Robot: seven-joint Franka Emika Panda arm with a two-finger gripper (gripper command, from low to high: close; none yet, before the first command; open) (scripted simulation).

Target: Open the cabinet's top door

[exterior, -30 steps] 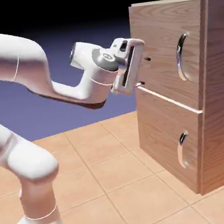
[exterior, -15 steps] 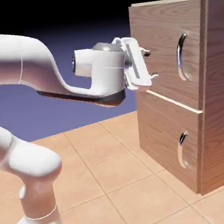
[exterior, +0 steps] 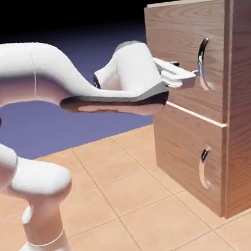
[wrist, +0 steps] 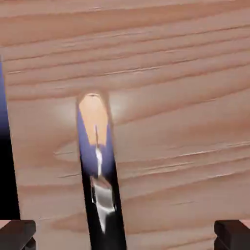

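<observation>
The cabinet (exterior: 213, 100) stands at the right of the exterior view on a tan tiled surface (exterior: 119, 195), a tall box of light-brown wood grain with two front panels. The top door (exterior: 188, 53) is the larger upper panel; it sits flush with the cabinet front, with no gap showing along its edges, so it is closed. Its vertical curved chrome handle (exterior: 202, 64) is mounted toward the right side of the panel. Below it, across a narrow seam, lies the lower panel (exterior: 186, 153) with a smaller curved handle (exterior: 204, 168); it too is closed.

The white arm (exterior: 40, 88) rises from the lower left and reaches to the right, level with the top door. The gripper (exterior: 186, 70) points at the door face, its tips just to the left of the chrome handle. Whether a tip touches the handle cannot be told from this angle.

In the hand view, wood grain fills nearly the whole picture. The handle (wrist: 100, 180) runs as a dark, reflective bar from the middle down to the bottom edge, left of centre, with an orange and blue reflection at its upper end. The two grey fingertips (wrist: 17, 233) show at the bottom corners, far apart. The jaws stand wide open, with the handle lying between them, nearer the left one; nothing is gripped. A strip of the blue-violet backdrop (wrist: 4, 122) shows along the left edge of the hand view, past the panel's edge.
</observation>
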